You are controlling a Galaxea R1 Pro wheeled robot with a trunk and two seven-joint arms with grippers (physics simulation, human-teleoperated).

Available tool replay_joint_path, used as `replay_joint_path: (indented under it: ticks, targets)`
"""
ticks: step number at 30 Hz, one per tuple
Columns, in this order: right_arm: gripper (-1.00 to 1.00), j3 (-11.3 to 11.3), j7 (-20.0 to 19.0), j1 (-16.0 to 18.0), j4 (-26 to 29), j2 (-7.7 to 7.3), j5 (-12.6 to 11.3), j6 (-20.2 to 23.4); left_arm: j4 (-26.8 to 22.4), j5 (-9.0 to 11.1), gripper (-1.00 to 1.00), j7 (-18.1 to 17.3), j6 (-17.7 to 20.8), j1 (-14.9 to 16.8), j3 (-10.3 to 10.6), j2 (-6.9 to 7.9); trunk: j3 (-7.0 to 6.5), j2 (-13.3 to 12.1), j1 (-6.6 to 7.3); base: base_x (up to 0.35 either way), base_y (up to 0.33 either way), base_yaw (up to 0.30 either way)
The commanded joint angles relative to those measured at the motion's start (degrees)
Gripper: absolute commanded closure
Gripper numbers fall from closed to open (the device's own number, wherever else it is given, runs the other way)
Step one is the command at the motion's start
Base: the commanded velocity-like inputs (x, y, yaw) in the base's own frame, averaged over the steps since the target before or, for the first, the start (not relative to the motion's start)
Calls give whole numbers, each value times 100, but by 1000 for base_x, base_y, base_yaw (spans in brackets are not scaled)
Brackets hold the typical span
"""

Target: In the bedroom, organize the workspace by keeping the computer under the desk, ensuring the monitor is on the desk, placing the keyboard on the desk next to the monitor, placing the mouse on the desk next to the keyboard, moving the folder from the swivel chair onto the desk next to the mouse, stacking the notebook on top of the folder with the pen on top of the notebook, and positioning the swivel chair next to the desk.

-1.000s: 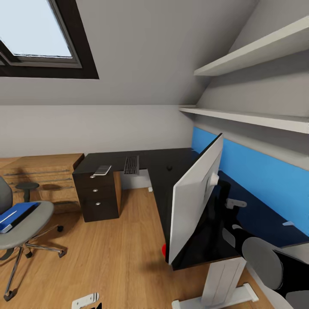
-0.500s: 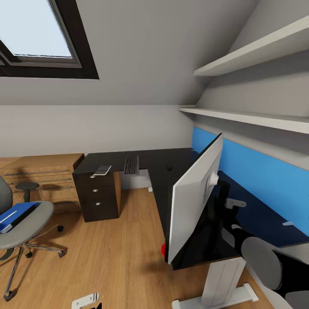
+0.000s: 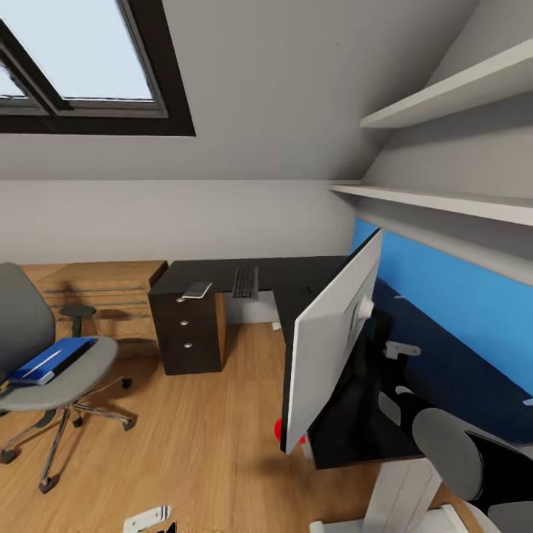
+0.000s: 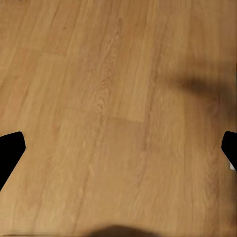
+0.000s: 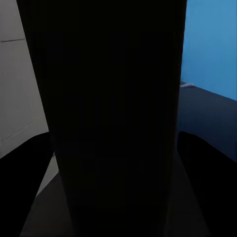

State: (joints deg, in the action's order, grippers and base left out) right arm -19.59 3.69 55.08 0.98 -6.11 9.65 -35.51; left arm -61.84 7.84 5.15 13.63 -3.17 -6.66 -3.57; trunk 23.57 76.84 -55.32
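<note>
Above the glossy black L-shaped table, a wide monitor with a pale grey back tilts out past the edge, and the right hand holds its dark stand between closed fingers. Farther back lies a flat black keyboard, with a small grey flat item above the black drawers with silver knobs. Well apart, a thin bright blue folder rests on the seat of the grey padded swivel chair. Over bare wooden floor the left hand hangs open, empty.
</note>
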Motion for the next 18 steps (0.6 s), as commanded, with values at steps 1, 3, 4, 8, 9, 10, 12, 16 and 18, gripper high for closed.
replay_joint_path:
  ticks: [1,3,4,8,9,10,12,16,18]
  targets:
    - [100,-142,9,2,-81,-1,169,-9,-12,60,-100,22,33,1,-2,-3,9,3,-1,0,0,262]
    - [100,-142,7,3,-81,-2,168,-9,-12,60,-100,22,32,1,-2,-3,15,3,-1,0,0,263]
    - [100,-142,7,3,-81,-3,168,-9,-12,60,-100,22,31,1,-2,-3,18,3,-1,0,0,264]
    - [100,-146,8,3,-79,-4,168,-9,-12,60,-100,22,31,1,-2,-3,29,3,-1,0,0,258]
    - [100,-147,8,3,-78,-4,168,-9,-12,60,-100,22,30,1,-2,-3,32,3,-1,0,0,212]
    - [100,-148,9,3,-76,-4,168,-12,-12,60,-100,22,28,1,-2,-3,34,3,-1,0,0,141]
    - [100,-150,4,3,-77,-4,170,-19,-12,60,-100,22,30,1,-2,-3,37,3,-1,0,0,93]
    - [100,-150,1,3,-79,-4,170,-24,-12,60,-100,22,33,1,-2,-3,40,3,-1,0,0,37]
    - [100,-151,2,3,-80,-4,173,-25,-12,60,-100,22,34,1,-2,-3,40,3,-1,0,0,14]
